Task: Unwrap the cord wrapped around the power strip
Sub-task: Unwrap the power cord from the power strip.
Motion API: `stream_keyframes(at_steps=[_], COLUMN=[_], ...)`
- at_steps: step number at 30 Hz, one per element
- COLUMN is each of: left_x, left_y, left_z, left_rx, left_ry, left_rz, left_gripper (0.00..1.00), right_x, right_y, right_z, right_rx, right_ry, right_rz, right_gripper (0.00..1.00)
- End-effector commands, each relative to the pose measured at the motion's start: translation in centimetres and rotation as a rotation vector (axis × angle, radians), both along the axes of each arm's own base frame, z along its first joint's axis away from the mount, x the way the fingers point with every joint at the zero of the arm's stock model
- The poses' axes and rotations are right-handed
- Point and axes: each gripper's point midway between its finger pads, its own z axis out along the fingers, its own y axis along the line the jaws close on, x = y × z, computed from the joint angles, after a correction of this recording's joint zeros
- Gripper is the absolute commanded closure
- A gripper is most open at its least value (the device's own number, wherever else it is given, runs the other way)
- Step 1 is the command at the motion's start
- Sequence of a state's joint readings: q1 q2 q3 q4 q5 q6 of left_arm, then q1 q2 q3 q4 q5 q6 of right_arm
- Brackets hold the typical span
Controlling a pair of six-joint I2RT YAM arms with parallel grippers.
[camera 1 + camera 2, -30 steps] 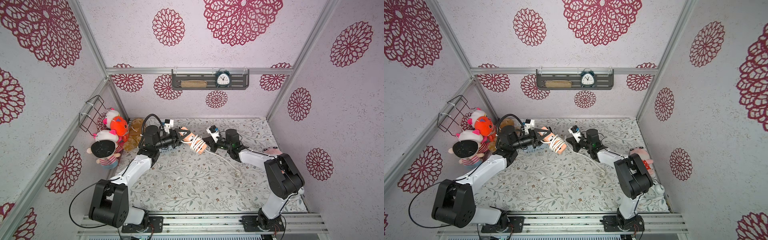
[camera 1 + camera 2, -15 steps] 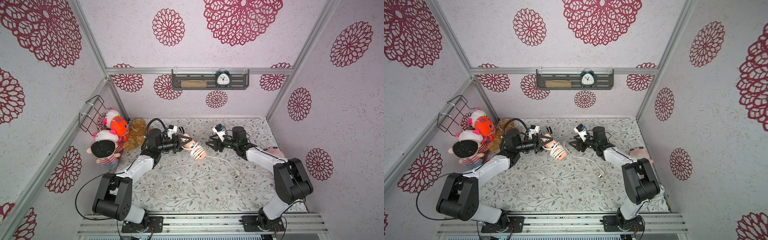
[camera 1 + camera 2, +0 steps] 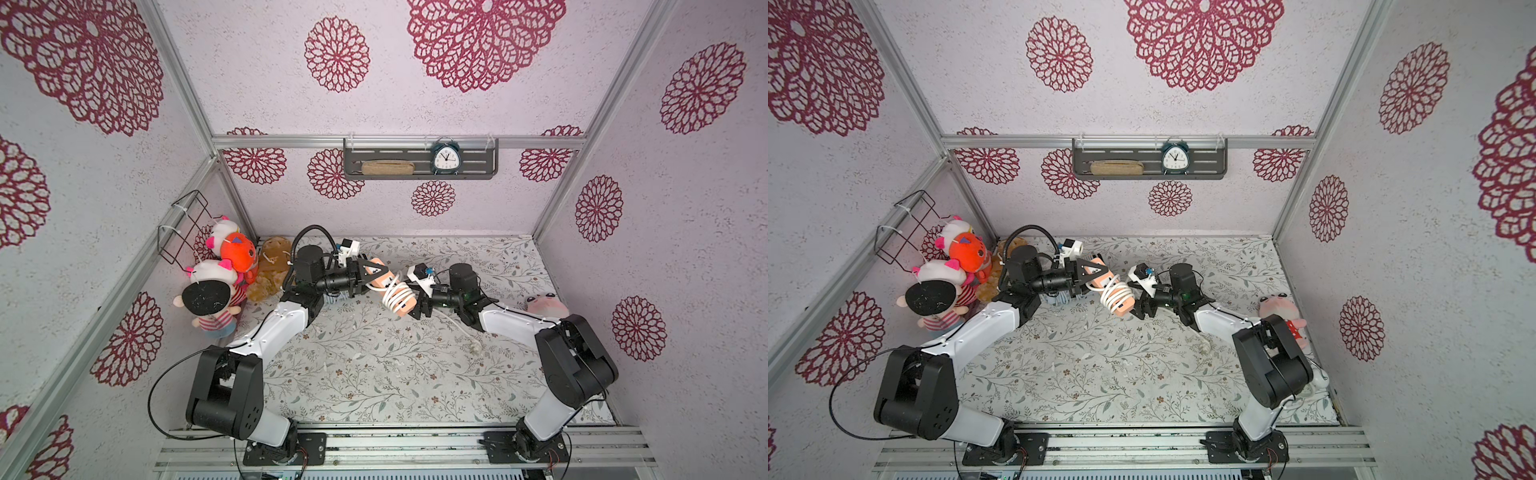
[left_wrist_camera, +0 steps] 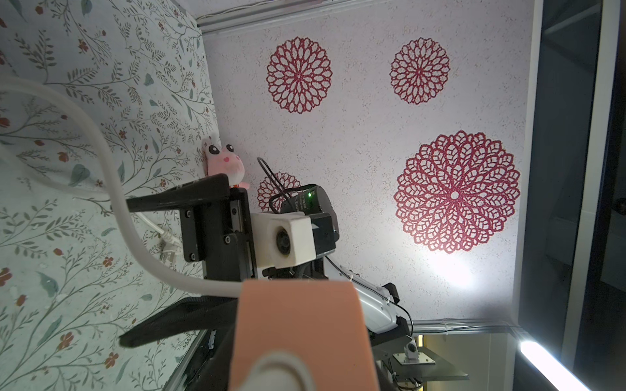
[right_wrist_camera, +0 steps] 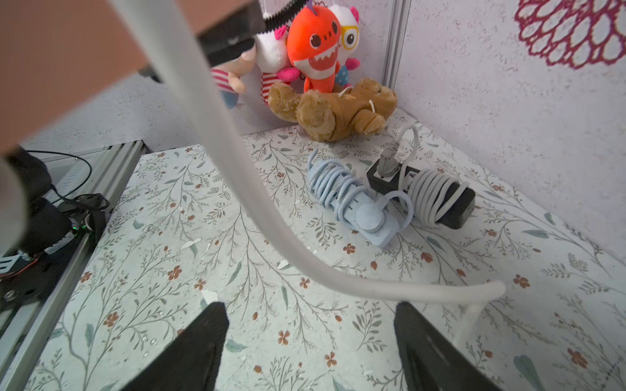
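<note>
Centre frame in both top views, the left end effector (image 3: 365,277) is clamped on the strip (image 3: 402,308); the right end effector (image 3: 419,302) gapes beside the cord (image 3: 394,292).

No legible text anywhere. Alarm clock (image 3: 444,159) dial numerals too small to read; motor label (image 4: 302,204) print blurred.

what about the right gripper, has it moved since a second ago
Yes, slightly: the right gripper now sits a bit farther from the clock, toward the front rail, jaws now open.
</note>
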State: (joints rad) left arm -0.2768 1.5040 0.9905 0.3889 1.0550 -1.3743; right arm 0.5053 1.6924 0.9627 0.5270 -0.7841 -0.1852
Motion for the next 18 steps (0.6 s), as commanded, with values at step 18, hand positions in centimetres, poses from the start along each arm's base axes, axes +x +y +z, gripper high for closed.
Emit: stream_keyframes(at_steps=[18], left_x=[-1.9], left_y=[-0.8], left_z=[0.5], left_rx=[-0.014], left_ry=[-0.033], left_rz=[-0.096], left_gripper=[1.00], right_x=[-0.4], right_y=[1.0], right_z=[3.6], right_rx=[0.061], right_ry=[-0.037], right_rz=[0.053], right_gripper=[0.50])
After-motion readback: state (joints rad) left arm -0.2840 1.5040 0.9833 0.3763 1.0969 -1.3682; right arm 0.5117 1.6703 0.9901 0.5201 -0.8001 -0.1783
